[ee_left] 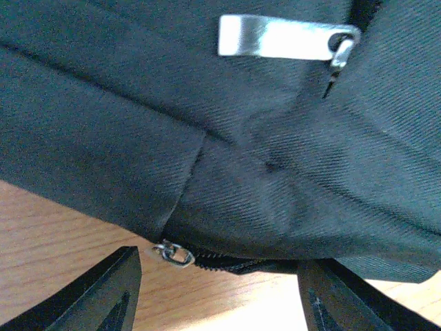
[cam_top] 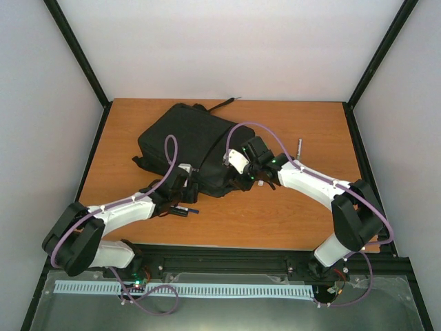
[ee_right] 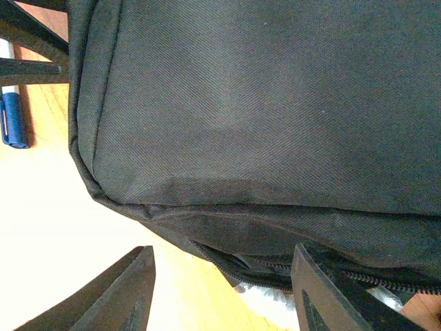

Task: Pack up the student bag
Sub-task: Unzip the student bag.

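L gripper [ee_left: 217, 265]: jaws apart and nothing clamped. They straddle the near edge of the bag [cam_top: 186, 141], with the zip [ee_left: 227, 264] running across the gap and its slider [ee_left: 172, 255] just inside the L finger. R gripper [ee_right: 222, 262]: jaws also apart, set across a bag corner. Bare table [cam_top: 275, 214] shows between one finger and the fabric, so I read no grip there. Something pale sits under that corner; can't id it. Further out, a silver pull tab [ee_left: 282, 36] lies flat on the upper panel. The bag lies flat at mid-table toward the far L side, straps at the back, with both arms reaching in at its near edge. A blue pen [cam_top: 189, 210] lies on the table just beside the L gripper. A small stick-like item sits far R, well apart from the bag and too small to id. Step in hand, my judgement: opening the bag, pre-load, as the zip looks shut in the L wrist view. Next move reqs: centre the L jaws on the slider, which is small, low to the table and tucked under the fabric overhang, then close fully before pulling along the zip line. I'd use the R gripper to pin the corner, since soft fabric will likely drag otherwise.
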`<action>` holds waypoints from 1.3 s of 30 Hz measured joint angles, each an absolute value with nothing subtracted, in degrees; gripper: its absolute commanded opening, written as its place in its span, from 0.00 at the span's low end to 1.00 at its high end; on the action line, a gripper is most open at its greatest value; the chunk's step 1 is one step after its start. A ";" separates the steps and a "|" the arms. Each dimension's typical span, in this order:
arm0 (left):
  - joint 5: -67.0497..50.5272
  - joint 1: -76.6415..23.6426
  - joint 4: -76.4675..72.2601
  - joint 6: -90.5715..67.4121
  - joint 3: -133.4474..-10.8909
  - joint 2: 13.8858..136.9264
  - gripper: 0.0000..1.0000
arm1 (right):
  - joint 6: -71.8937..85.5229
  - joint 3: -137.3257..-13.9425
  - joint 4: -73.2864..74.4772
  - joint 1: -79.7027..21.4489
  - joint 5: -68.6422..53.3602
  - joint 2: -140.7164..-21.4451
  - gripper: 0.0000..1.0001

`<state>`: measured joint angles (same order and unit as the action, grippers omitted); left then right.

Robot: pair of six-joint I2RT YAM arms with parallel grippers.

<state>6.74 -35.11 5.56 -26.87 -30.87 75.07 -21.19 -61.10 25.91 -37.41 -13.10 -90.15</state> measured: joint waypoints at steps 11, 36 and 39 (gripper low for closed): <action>4.34 -33.69 2.42 -23.49 -31.64 80.73 0.75 | -21.39 -60.97 25.93 -37.10 -14.02 -90.15 0.52; -3.84 -32.12 0.86 -22.41 -30.74 76.66 0.39 | -21.39 -60.97 25.98 -35.64 -15.46 -90.17 0.51; -3.86 -32.12 0.91 -22.72 -30.74 76.66 0.35 | -21.39 -60.97 26.00 -35.64 -15.46 -90.17 0.51</action>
